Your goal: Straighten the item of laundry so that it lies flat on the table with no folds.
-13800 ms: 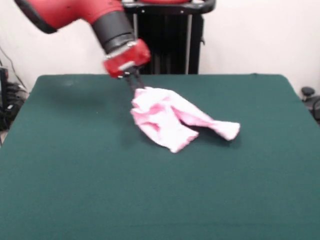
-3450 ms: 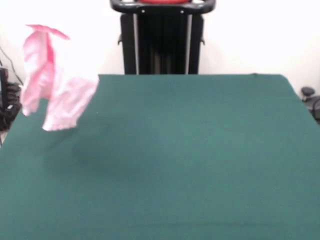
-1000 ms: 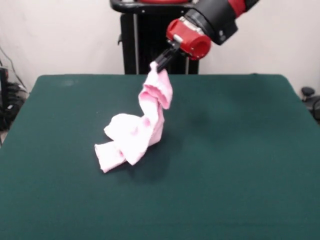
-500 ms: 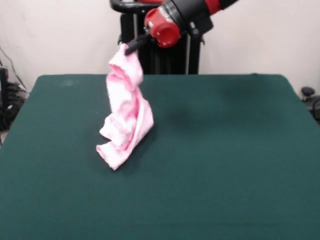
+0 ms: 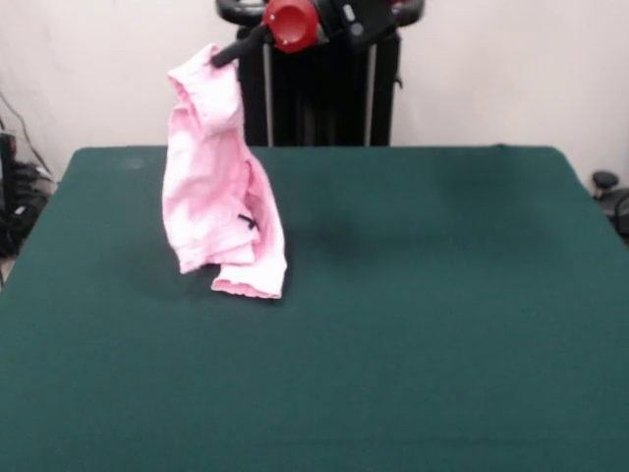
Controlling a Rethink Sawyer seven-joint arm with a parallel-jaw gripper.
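Note:
The pale pink baby pants [image 5: 216, 187] hang in the air over the left half of the dark green table [image 5: 413, 324]. A tiny dark bow [image 5: 247, 222] shows on the hanging cloth. My gripper [image 5: 218, 55] is at the top of the front view, tilted to the left, and is shut on the top edge of the pants. The garment hangs folded and crumpled, its lowest cuff [image 5: 250, 286] about level with the table surface; I cannot tell if it touches.
The robot's black pedestal [image 5: 319, 88] stands behind the table's far edge. Cables and dark equipment [image 5: 15, 197] lie off the table's left side, and a dark object [image 5: 609, 192] off its right side.
My gripper has risen and moved left with the pants. The garment has lifted off the table and swung, hanging longer than half a second ago.

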